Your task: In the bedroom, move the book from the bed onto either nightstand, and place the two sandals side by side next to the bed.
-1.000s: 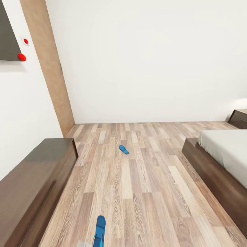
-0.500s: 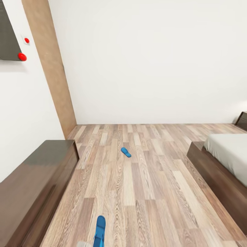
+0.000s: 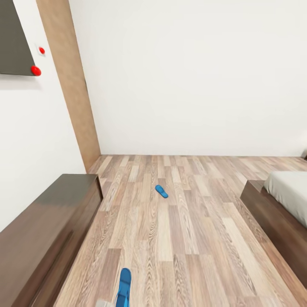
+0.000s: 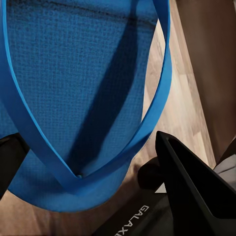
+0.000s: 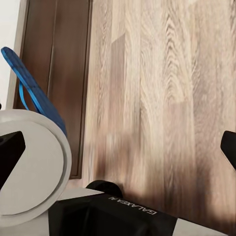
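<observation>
One bright-blue sandal [image 3: 161,191] lies flat on the wood-plank floor in the middle of the head view, well left of the bed [image 3: 279,200]. The other sandal [image 3: 124,286] stands up at that view's bottom edge. In the left wrist view its sole and thong straps [image 4: 83,98] loom close, with my left gripper [image 4: 93,169] shut on it. My right gripper [image 5: 118,147] is open over bare floor, and the held sandal [image 5: 34,93] shows beside it. The book and the nightstand are out of view.
A long low dark-wood cabinet [image 3: 47,226] runs along the left wall. A tan wall strip [image 3: 72,85] stands in the corner, and a dark panel with red knobs [image 3: 17,42] hangs above. Plank floor [image 3: 192,238] lies between cabinet and bed.
The whole picture has slid right as the camera turned left: the bed sits nearer the right edge and the nightstand has left the view. The held sandal keeps its place.
</observation>
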Available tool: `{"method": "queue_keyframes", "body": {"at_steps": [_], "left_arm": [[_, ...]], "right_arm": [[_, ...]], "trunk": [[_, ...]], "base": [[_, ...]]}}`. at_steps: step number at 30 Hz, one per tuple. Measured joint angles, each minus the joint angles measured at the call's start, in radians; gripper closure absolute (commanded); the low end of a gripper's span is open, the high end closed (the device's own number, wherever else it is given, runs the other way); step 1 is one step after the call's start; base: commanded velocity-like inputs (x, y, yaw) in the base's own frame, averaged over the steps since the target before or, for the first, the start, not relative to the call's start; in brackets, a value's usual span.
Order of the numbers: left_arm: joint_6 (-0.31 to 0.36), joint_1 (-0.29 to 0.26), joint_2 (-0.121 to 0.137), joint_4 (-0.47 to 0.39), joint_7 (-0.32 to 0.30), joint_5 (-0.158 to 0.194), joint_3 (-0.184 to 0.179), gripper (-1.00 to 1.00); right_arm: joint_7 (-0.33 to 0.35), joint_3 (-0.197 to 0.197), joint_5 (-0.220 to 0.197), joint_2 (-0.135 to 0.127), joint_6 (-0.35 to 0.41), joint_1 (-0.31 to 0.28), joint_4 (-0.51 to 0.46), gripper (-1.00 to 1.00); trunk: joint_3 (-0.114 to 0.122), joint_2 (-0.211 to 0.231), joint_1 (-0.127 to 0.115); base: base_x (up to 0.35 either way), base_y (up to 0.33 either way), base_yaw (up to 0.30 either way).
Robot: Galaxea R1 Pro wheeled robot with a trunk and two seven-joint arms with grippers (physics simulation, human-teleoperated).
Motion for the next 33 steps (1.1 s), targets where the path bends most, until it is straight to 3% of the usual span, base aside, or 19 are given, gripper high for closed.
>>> {"method": "queue_keyframes", "body": {"at_steps": [33], "left_arm": [[0.000, 0.000, -0.001, 0.000, 0.001, -0.001, 0.000, 1.00]], "right_arm": [[0.002, 0.000, -0.001, 0.000, 0.000, 0.000, 0.000, -1.00]], "trunk": [[0.000, 0.000, 0.000]], "base": [[0.326, 0.000, 0.000]]}}
